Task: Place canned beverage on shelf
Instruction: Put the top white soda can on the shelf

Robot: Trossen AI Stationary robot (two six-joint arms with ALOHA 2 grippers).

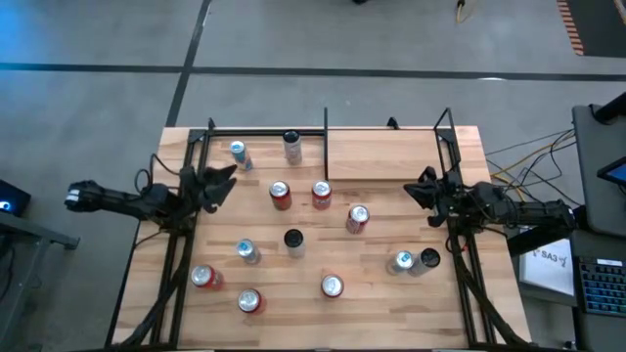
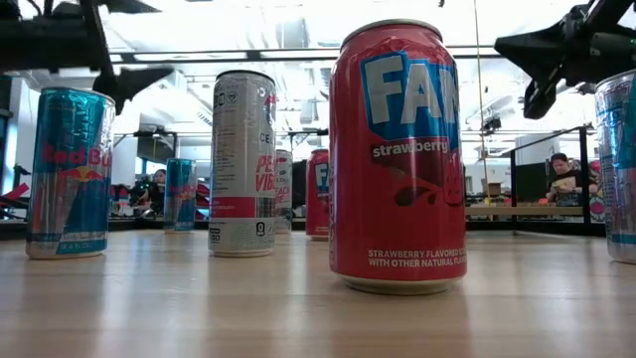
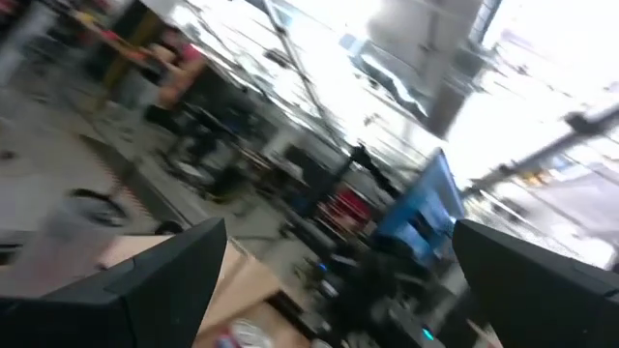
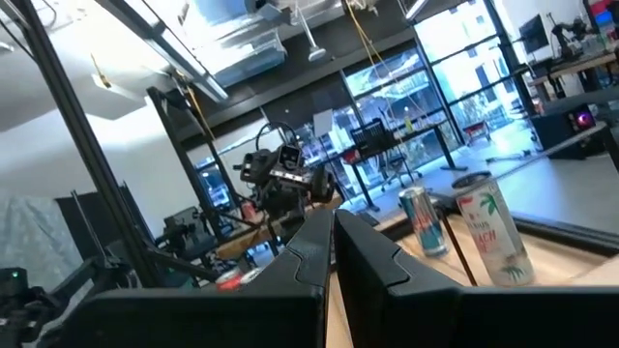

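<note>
left gripper (image 1: 223,182) released, right gripper (image 1: 423,188) clenched empty; fanta strawberry can (image 2: 397,159), red bull can (image 2: 70,171).

floor (image 1: 98,108): grey, crossed by dark lines beyond the table
cables (image 1: 528,149): yellow and dark, trailing on the floor by the table's right edge
laptop (image 1: 597,286): open, at the right border of the high view
paper (image 1: 548,262): white sheet just left of the laptop
person (image 2: 564,175): seated far behind the table in the low view
windows (image 4: 426,106): tall glass panes in the room beyond
</note>
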